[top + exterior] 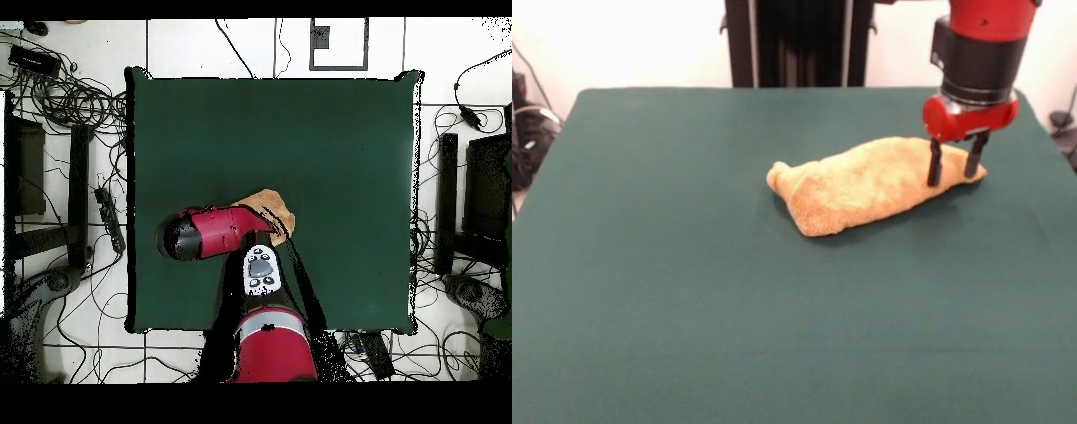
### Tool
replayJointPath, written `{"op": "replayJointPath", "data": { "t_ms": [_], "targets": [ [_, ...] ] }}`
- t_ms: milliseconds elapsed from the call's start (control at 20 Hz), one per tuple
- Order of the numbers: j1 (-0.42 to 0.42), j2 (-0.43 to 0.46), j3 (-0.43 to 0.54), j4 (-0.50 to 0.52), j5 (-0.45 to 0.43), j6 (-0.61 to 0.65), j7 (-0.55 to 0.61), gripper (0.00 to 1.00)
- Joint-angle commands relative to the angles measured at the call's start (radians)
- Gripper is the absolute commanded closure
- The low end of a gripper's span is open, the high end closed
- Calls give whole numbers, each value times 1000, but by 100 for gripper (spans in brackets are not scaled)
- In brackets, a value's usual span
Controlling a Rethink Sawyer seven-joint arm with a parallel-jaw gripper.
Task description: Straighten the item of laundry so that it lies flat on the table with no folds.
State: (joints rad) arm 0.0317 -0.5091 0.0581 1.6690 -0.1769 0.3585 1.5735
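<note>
Towel [865,184]: orange-tan, fluffy terry, bunched into a long folded lump tapering to a knot-like end at 9 o'clock in the front view. It lies on the table [689,283] right of centre, toward the far side. No border bands or label can be made out. In the overhead view most of it is hidden under the arm [215,232]; only one corner shows.

Gripper [952,172]: two dark fingers spread apart, tips down on the towel's 3 o'clock end, clasping nothing.

Table: dark green, felt-like, rectangular.

Surroundings: cables [70,95] strewn on the floor around the table in the overhead view.
</note>
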Motion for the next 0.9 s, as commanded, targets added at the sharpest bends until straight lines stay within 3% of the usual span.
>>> {"op": "replayJointPath", "data": {
  "t_ms": [50,900],
  "targets": [
    [22,54,-5,-53,102,131,232,0],
    [40,33,61,6,172,26,221,0]
  ]
}}
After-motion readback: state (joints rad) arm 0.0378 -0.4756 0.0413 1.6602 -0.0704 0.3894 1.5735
